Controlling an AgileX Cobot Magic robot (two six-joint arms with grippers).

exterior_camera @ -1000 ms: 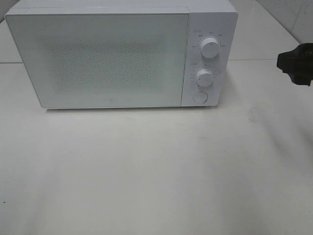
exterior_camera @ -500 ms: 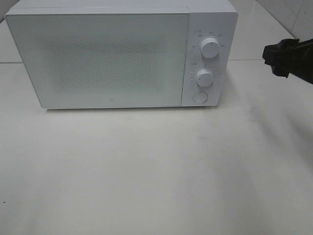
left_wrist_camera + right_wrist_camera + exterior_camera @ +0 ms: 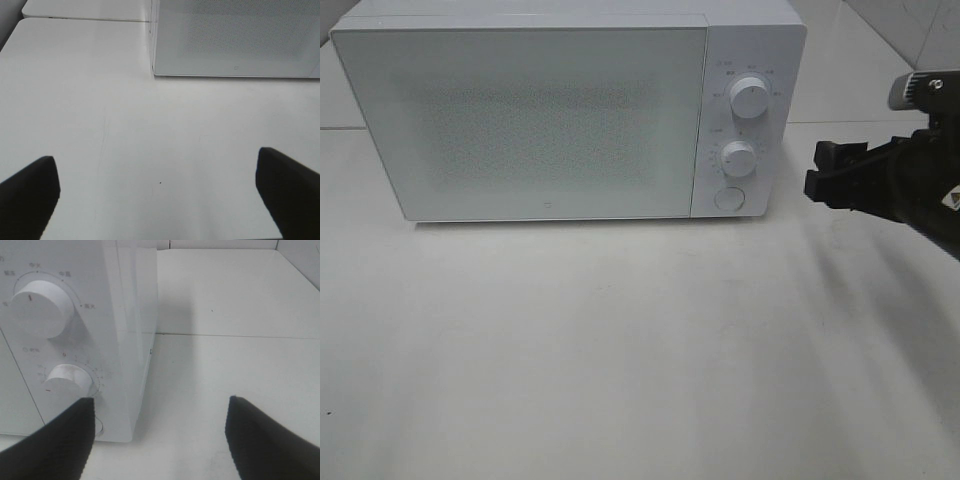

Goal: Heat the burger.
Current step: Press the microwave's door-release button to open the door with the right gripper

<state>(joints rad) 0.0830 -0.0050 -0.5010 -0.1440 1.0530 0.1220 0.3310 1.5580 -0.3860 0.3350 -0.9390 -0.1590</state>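
The burger is out of view in every frame. The white microwave (image 3: 550, 120) stands at the back of the table with its door closed. My right gripper (image 3: 820, 172) hovers just right of the microwave's control panel, level with the lower knob (image 3: 738, 158), open and holding nothing. In the right wrist view its dark fingers (image 3: 60, 440) frame the microwave's side edge and bare table, with the lower knob above the left finger. My left gripper (image 3: 160, 195) is open over bare table, well in front of the microwave (image 3: 235, 40), and does not show in the exterior high view.
The control panel carries an upper knob (image 3: 749, 100) and a round button (image 3: 728, 198) under the lower knob. White tabletop (image 3: 620, 350) spreads in front of the microwave. A table seam runs behind at the right (image 3: 860, 122).
My right arm has come in from the right edge toward the microwave's control panel and dropped slightly. The microwave and left gripper have not moved.
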